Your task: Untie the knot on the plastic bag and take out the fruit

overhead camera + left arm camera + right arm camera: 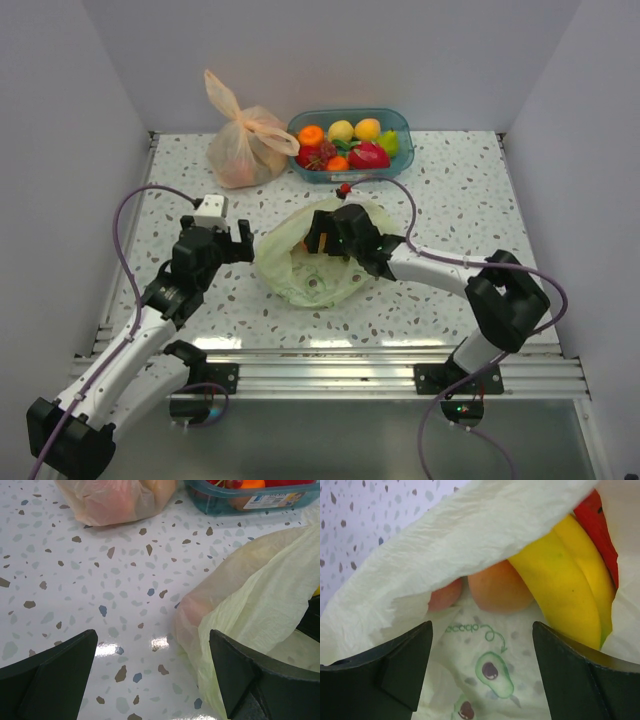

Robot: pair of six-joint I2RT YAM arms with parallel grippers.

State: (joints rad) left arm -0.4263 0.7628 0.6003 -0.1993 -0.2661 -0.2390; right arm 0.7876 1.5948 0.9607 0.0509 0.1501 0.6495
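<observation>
Tabletop (460, 200) carries the plastic bag (290, 265) at its middle, mouth slack and gaping; I can find no knot on it. My right pincer (335, 233) hangs spread wide in that mouth, I judge to close on the fruit: banana (565, 580) first, peaches (500, 587) behind, under a fold of film that may snag. My left pincer (238, 243), wide and empty, sits just beside the bag's left edge, probably to pin it. Far off stand the orange bag (245, 145) and blue basket (400, 125).
</observation>
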